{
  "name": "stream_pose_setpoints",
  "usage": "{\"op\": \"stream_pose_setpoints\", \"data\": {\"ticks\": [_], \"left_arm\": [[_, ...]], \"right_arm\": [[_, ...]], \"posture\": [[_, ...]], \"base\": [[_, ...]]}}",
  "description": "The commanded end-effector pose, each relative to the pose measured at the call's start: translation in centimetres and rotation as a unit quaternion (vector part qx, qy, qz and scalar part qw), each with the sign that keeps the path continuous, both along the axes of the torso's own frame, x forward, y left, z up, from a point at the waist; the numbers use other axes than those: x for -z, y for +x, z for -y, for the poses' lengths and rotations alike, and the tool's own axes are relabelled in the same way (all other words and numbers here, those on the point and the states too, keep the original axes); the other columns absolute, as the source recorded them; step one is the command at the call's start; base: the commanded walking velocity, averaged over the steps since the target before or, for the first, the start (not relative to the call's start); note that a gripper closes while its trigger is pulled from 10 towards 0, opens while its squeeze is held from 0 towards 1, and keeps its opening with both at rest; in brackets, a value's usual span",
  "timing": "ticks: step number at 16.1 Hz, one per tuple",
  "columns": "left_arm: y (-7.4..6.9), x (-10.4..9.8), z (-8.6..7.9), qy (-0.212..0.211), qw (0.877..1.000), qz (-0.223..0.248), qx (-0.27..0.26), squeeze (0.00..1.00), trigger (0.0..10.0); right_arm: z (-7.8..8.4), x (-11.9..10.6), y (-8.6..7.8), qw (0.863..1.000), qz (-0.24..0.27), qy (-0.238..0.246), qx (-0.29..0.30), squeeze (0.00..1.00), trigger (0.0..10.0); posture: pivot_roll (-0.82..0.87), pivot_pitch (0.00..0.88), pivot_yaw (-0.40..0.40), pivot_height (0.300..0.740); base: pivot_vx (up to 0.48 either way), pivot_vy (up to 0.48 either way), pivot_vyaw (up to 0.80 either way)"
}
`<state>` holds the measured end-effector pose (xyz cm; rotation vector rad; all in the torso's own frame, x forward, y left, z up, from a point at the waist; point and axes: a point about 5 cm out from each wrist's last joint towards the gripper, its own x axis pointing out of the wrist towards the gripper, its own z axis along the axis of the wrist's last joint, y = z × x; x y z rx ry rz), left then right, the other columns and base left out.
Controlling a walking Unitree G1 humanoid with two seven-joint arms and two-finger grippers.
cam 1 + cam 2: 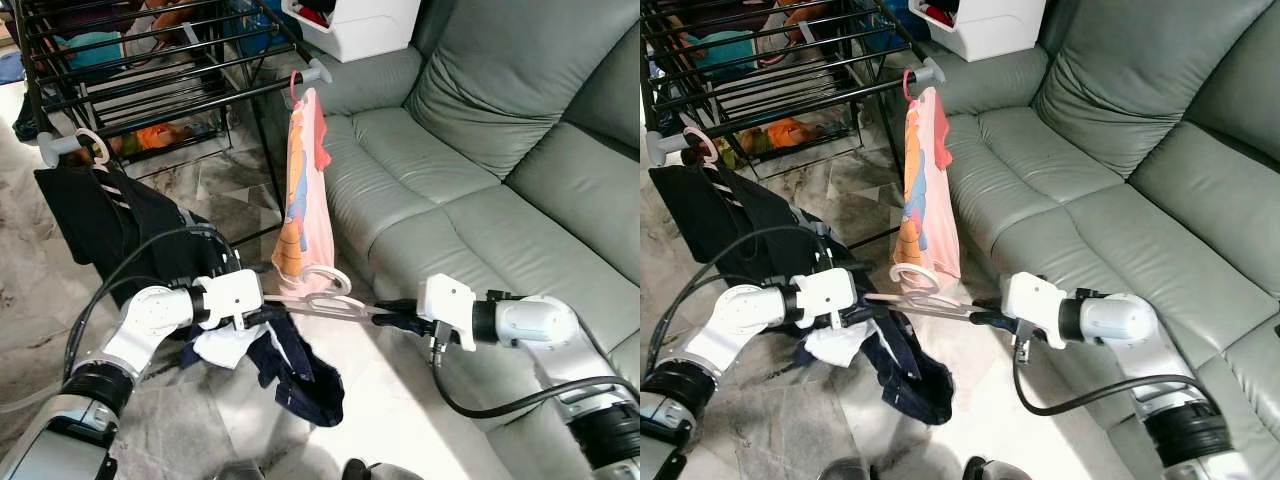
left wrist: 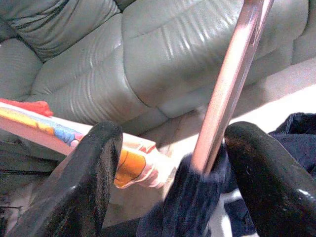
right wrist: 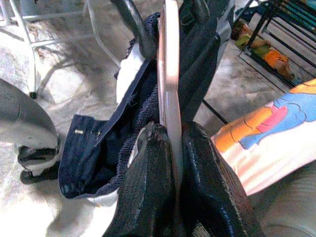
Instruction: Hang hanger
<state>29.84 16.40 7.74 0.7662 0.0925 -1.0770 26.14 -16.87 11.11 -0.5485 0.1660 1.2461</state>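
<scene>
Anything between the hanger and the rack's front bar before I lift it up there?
Mostly the pink shirt, hanging from the front bar directly above the hanger. Bar space between it and the black garment looks free. Right hand grips the hanger; left hand is open around its other end, where dark clothing hangs.

Head stereo pair: we look forward and down from above both grippers, drying rack [image 1: 160, 75] beyond, sofa [image 1: 480, 190] right | left wrist: close along left gripper [image 2: 168, 173] toward sofa | right wrist: close along right gripper [image 3: 177, 163] toward floor, rack | shared: hanger [image 1: 325, 300] between both claws, pink garment [image 1: 300, 190]
</scene>
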Motion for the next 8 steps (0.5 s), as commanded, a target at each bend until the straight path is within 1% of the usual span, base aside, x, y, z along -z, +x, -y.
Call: {"op": "stream_pose_setpoints", "data": {"ticks": [1, 2, 3, 4, 5, 7, 8], "left_arm": [[0.1, 0.0, -0.1, 0.008, 1.000, 0.003, 0.001, 0.00, 10.0], [0.1, 0.1, -0.1, 0.005, 1.000, -0.001, 0.002, 0.00, 3.2], [0.1, 0.1, 0.0, 0.004, 1.000, -0.002, 0.002, 0.00, 2.1], [0.2, 0.1, 0.0, 0.003, 1.000, -0.001, 0.002, 0.00, 0.0], [0.3, 0.0, 0.0, 0.002, 1.000, 0.001, 0.001, 0.00, 0.0], [0.8, -0.5, -0.1, 0.004, 1.000, 0.016, -0.004, 0.00, 0.0], [1.2, -0.9, -0.2, 0.004, 1.000, 0.026, -0.006, 0.00, 0.0]], "right_arm": [[-0.8, -0.9, 0.4, 0.999, 0.030, 0.013, -0.017, 0.00, 10.0], [-1.3, -1.0, 0.8, 0.998, 0.047, 0.028, -0.005, 0.00, 10.0], [-1.5, -1.1, 0.9, 0.998, 0.053, 0.036, 0.001, 0.00, 10.0], [-2.0, -1.1, 1.1, 0.996, 0.064, 0.055, 0.013, 0.00, 10.0], [-2.2, -1.1, 1.2, 0.995, 0.072, 0.061, 0.019, 0.00, 10.0], [-3.4, -1.0, 1.3, 0.990, 0.099, 0.091, 0.040, 0.00, 10.0], [-3.7, -0.7, 1.2, 0.989, 0.100, 0.098, 0.044, 0.00, 10.0]], "posture": [[-0.05, 0.027, 0.004, 0.740], [-0.05, 0.025, 0.000, 0.740], [-0.05, 0.025, 0.000, 0.740], [-0.05, 0.024, -0.004, 0.740], [-0.05, 0.023, -0.005, 0.740], [-0.05, 0.021, -0.006, 0.740], [-0.05, 0.019, -0.004, 0.740]], "base": [[0.000, 0.000, 0.00], [0.000, 0.000, 0.00], [0.000, 0.000, 0.00], [0.000, 0.000, 0.00], [0.000, 0.000, 0.00], [0.000, 0.000, 0.00], [0.000, 0.000, 0.00]]}}
